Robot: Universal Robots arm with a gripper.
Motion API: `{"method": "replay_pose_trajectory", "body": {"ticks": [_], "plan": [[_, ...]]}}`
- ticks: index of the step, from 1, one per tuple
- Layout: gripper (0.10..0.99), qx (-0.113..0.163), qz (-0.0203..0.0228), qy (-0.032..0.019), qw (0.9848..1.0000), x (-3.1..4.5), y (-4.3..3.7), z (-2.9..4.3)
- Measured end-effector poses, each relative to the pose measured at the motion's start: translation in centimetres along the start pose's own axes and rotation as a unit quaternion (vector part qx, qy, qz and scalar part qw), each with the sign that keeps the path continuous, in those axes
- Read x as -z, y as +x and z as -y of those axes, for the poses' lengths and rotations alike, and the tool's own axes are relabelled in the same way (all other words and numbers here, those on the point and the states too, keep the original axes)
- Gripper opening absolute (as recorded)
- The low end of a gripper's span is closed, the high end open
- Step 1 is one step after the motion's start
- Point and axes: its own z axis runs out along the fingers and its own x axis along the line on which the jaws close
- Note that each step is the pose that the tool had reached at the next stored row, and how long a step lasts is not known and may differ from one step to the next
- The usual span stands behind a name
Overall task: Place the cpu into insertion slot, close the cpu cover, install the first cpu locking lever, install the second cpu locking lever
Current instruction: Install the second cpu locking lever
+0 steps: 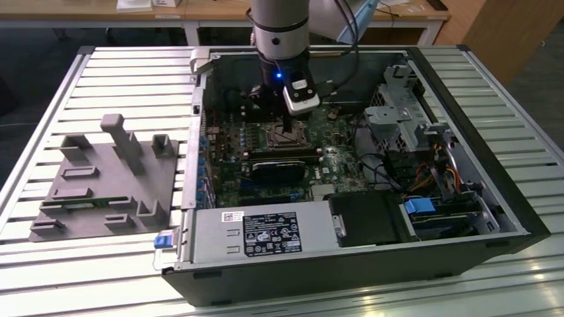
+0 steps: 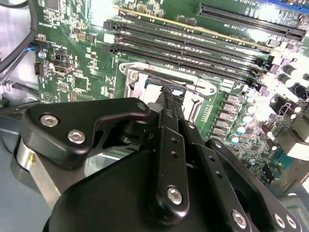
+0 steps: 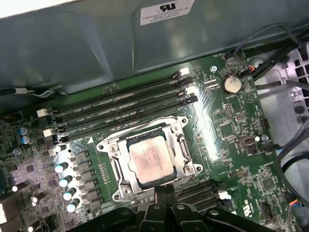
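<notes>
Slatted metal work table (image 1: 493, 86), carrying an open computer case (image 1: 520, 218) laid on its side. Beside the case, toward the exterior view's left: grey moulded fixture (image 1: 102, 178) with upright posts.

Inside the case: dark green circuit board (image 1: 224, 178) across the floor; grey power-supply box (image 1: 260, 231) along the near wall; black rectangular block (image 1: 370, 218) just beside it; metal drive cage (image 1: 401, 115) and bundled cables (image 1: 440, 178) toward the exterior view's right.

Robot arm (image 1: 280, 30) descending vertically into the case from above, over the board's centre.

On the board: four long narrow black memory slots (image 3: 120, 108), parallel, running just beside one edge of the insertion slot (image 3: 186, 166). Coin cell (image 3: 231, 84) near one end of those slots. Row of small cylindrical capacitors (image 3: 65, 181) beside the socket, on another edge.

Insertion slot: silver-rimmed, square, holding the cpu (image 3: 150, 160). Cpu seated flat, metal top facing up and fully exposed, edges parallel to the socket rim. Square outline, so no distinct long axis; one pair of edges parallel to the memory slots.

Cpu cover (image 2: 166, 77): in the second wrist view, silver frame plate around the socket opening; raised or lowered cannot be told.

Gripper (image 2: 166, 94): fingers drawn together into a narrow tip, nothing between them, tip directly above the socket's edge. Contact with the frame cannot be told.
</notes>
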Motion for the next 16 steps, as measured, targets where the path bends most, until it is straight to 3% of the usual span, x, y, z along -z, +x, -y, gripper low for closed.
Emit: {"method": "replay_pose_trajectory", "body": {"ticks": [10,16], "plan": [[0.102,0.0,0.0,0.0001,1.0,0.03,-0.39,1.17],[0.102,0.006,-0.0005,-0.0013,1.0,-0.36,-0.46,1.66]]}}
